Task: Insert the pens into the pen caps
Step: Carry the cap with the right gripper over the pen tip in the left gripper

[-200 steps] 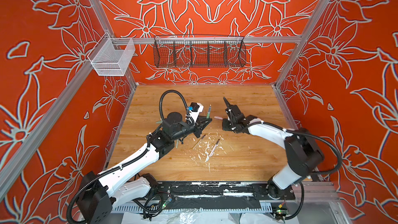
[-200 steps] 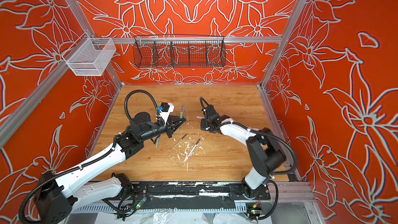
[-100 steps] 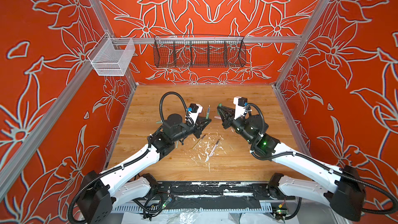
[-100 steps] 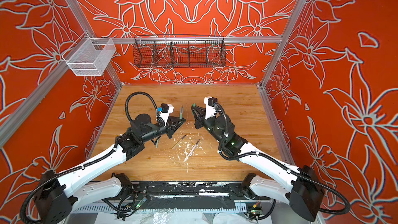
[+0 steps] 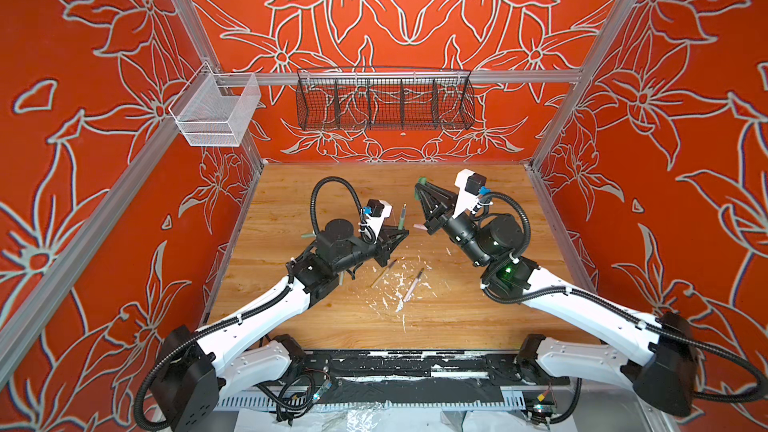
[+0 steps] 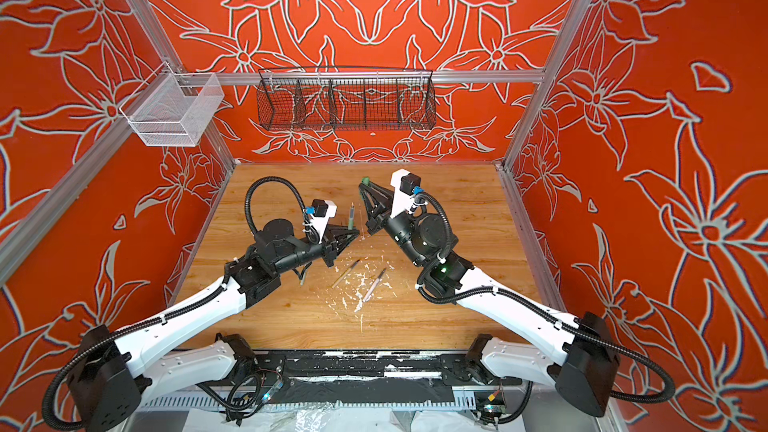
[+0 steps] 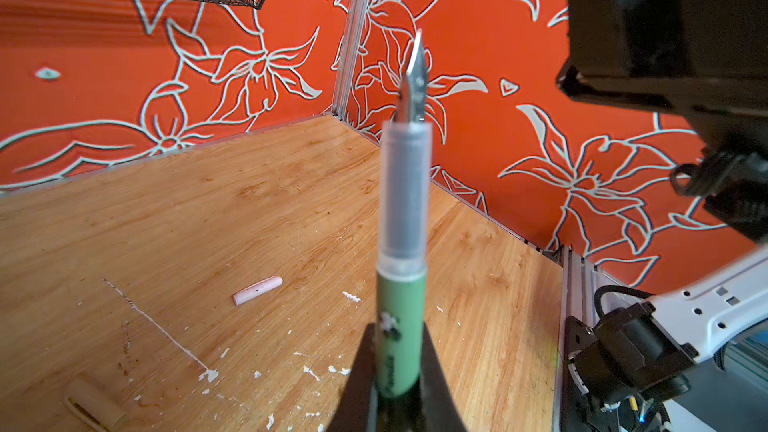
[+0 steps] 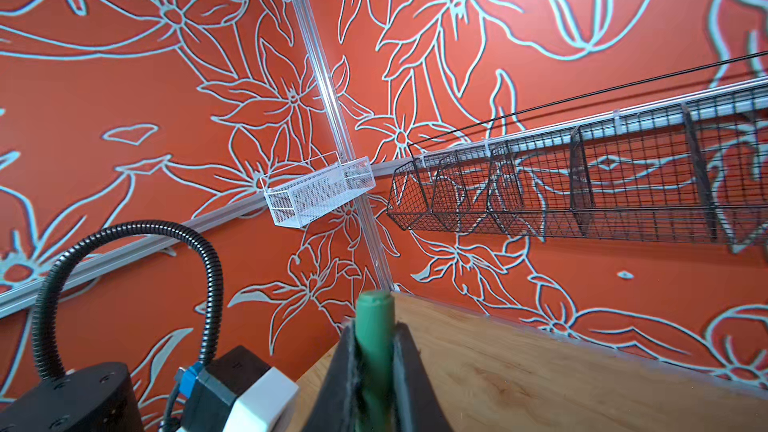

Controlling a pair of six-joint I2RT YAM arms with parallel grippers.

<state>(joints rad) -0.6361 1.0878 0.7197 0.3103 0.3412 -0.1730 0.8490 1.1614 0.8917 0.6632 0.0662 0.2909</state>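
My left gripper (image 7: 397, 331) is shut on a green pen (image 7: 401, 297), which stands upright with its clear section and metal nib on top; both top views show it (image 5: 402, 218) (image 6: 351, 218). Raised above the table's back middle, my right gripper (image 8: 376, 326) is shut on a dark green pen cap (image 8: 374, 311) whose end pokes out of the fingertips (image 5: 422, 181). The cap hangs higher than the nib and to its right, apart from it. A pink cap (image 5: 419, 226) (image 7: 257, 284), a tan pen (image 5: 384, 272) and a pink pen (image 5: 413, 284) lie on the wood. A tan cap (image 7: 93, 403) lies near the left gripper.
White paint flecks (image 5: 395, 288) scatter over the table's middle. A short pale green tube (image 5: 309, 235) lies behind the left arm. A black wire basket (image 5: 384, 99) and a white mesh bin (image 5: 216, 112) hang on the walls, well above the table.
The right arm has lifted off the table and carried the dark green cap up and towards the back. The left arm with the pen has barely moved.
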